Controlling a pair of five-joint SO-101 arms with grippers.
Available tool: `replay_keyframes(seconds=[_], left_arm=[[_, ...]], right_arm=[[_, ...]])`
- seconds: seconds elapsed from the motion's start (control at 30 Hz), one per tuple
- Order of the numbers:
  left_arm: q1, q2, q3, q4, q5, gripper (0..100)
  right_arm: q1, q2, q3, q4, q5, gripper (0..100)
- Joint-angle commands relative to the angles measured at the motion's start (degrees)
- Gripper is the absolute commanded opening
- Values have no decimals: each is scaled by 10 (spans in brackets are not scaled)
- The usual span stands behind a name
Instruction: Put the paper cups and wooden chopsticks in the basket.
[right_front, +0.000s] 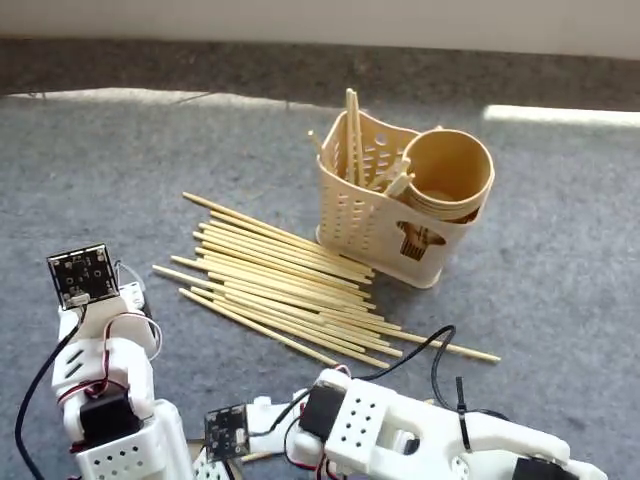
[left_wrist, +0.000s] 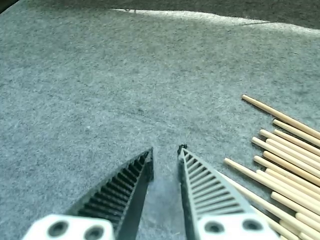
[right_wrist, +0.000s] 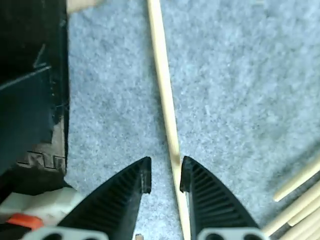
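Cream plastic basket (right_front: 350, 215) upright on grey felt (right_front: 560, 260). Paper cups (right_front: 450, 170) nested inside it, a few upright sticks (right_front: 354, 130) beside them. Loose wooden chopsticks (right_front: 290, 290) fanned flat on the felt, just beside the basket. Left gripper (left_wrist: 166, 150) over bare felt near the pile's ends, jaws slightly spread, holding nothing. Right gripper (right_wrist: 165, 162) low over the felt, jaws narrowly apart, 1 chopstick (right_wrist: 162, 75) running through the gap along 1 finger, not pinched

basket (right_front: 372, 228) on the bench (right_front: 560, 280), paper cups (right_front: 447, 172) and a few standing chopsticks (right_front: 353, 135) in it, loose chopsticks (right_front: 285, 290) lying just left of it
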Motion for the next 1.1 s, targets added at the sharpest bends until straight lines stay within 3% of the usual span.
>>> replay_keyframes(seconds=[0.0, 0.07, 0.3, 0.6, 0.8, 1.07], left_arm=[[8, -1, -4, -13, 2, 98], [8, -1, -4, -13, 2, 98], [8, -1, -4, -13, 2, 98], [8, -1, -4, -13, 2, 98], [8, -1, -4, -13, 2, 98], [8, -1, -4, -13, 2, 98]], right_arm=[[18, 20, -1, -13, 14, 53], [18, 31, -4, -13, 14, 6], [22, 47, -6, -14, 14, 6], [110, 42, -7, -14, 43, 6], [88, 42, -7, -8, 42, 14], [54, 45, -2, -15, 26, 160]])
